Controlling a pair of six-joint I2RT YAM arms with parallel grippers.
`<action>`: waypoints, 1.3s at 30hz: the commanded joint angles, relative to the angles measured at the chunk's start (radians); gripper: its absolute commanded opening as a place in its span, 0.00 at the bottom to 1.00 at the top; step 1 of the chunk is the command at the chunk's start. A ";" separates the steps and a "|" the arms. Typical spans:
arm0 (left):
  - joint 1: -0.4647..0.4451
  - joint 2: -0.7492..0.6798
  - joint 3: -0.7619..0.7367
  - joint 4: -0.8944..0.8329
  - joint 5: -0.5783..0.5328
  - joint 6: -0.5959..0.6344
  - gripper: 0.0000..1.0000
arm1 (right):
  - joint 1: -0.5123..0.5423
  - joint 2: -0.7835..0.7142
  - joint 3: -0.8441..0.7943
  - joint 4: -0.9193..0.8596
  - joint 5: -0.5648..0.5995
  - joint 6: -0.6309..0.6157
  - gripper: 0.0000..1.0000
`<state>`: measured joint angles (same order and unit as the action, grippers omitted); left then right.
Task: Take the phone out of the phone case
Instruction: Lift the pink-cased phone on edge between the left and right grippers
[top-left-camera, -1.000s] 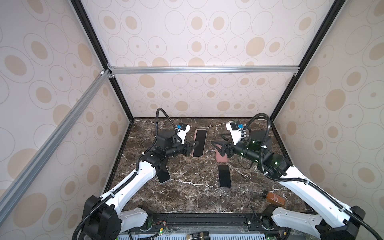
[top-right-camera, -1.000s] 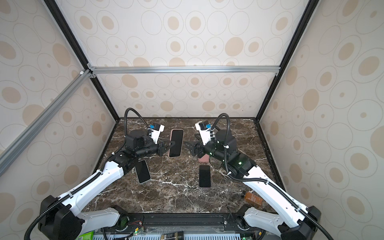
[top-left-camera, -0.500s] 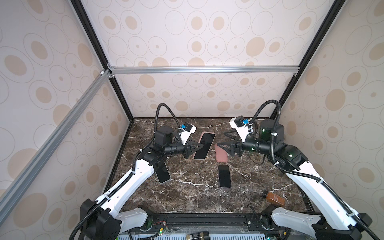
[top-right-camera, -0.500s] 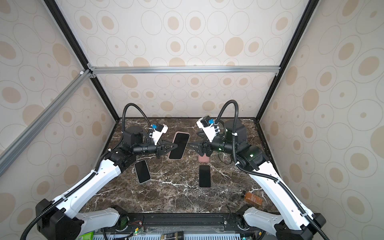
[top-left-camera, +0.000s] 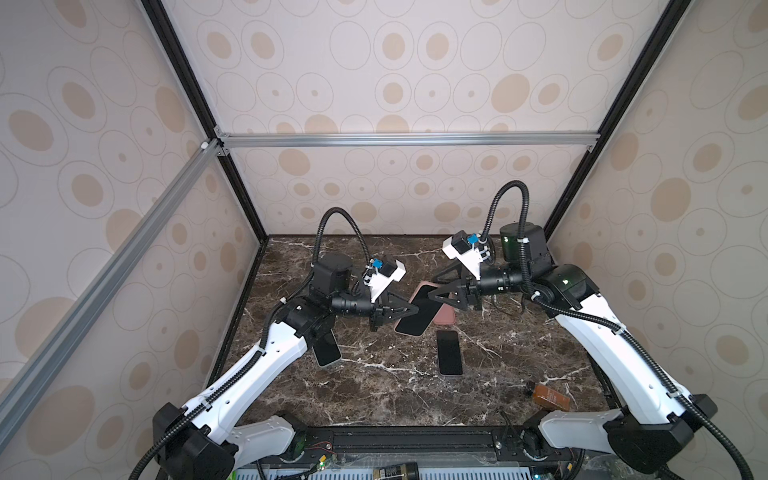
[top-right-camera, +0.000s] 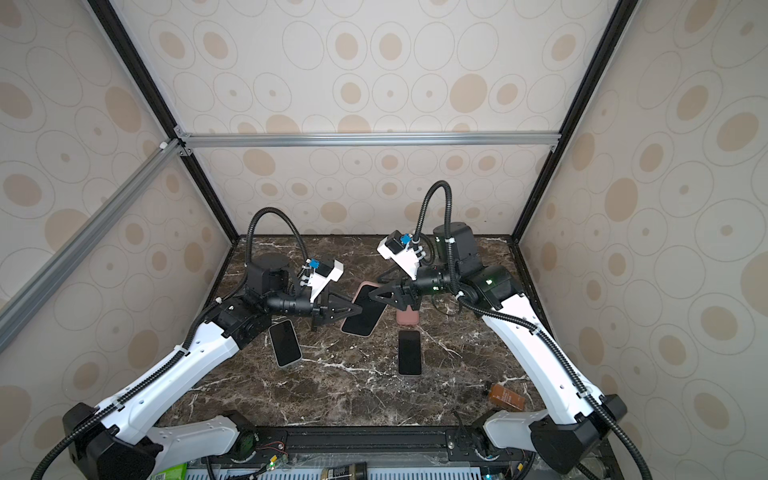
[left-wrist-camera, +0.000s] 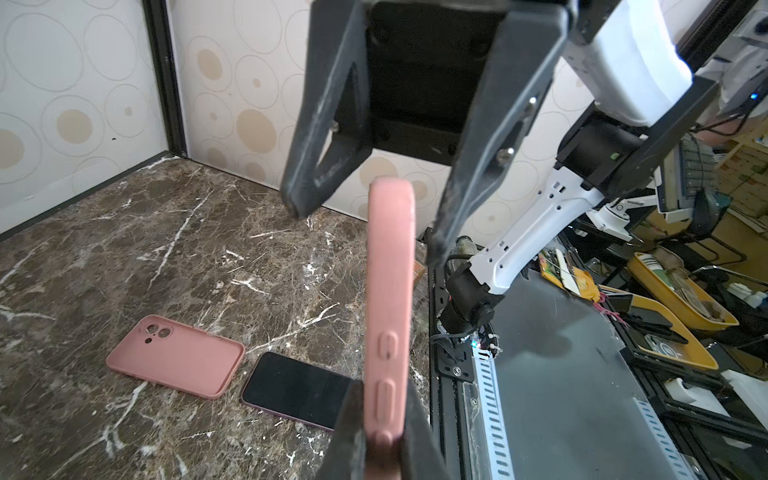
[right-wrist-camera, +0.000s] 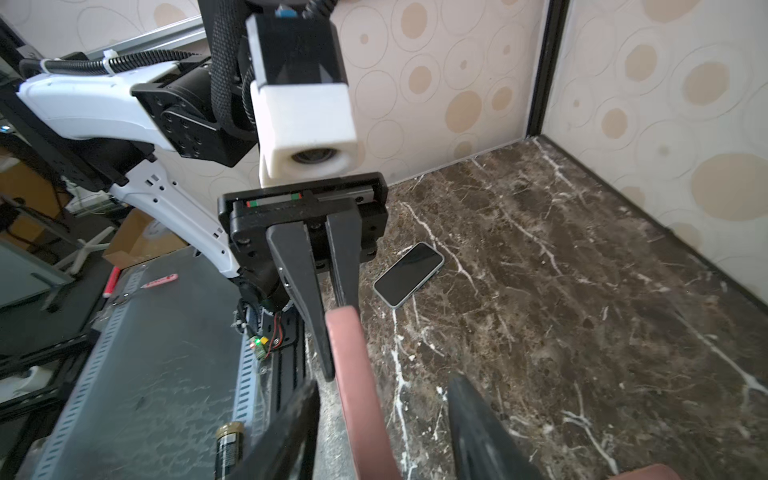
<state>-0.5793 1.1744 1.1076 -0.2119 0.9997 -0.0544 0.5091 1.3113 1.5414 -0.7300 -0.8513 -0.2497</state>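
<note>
The left gripper (left-wrist-camera: 384, 440) pinches the pink silicone-cased phone (top-left-camera: 417, 316) across face and back, aloft over the dark marble table (top-left-camera: 374, 395). At its 1 o'clock end the right gripper (left-wrist-camera: 368, 224) stands with fingers spread astride the case; better to bite only the rim, then peel.

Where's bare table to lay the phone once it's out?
Widest bare marble: front middle, between the phone by the left arm, the middle phone and the front rail. The strip along the back wall is bare too. Crowded: the centre, where left gripper and right gripper meet at the cased phone, near the empty case.
</note>
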 joint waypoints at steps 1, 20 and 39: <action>-0.014 -0.009 0.067 0.006 0.048 0.052 0.00 | -0.003 0.033 0.049 -0.116 -0.129 -0.076 0.47; -0.030 0.016 0.089 -0.026 0.045 0.071 0.00 | -0.004 0.075 0.093 -0.237 -0.232 -0.137 0.16; -0.029 -0.021 0.020 0.111 0.072 -0.028 0.37 | -0.118 -0.161 -0.189 0.449 -0.342 0.380 0.00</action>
<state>-0.6025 1.1713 1.1297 -0.1493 1.0435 -0.0666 0.3973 1.1885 1.3689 -0.4969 -1.1206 0.0021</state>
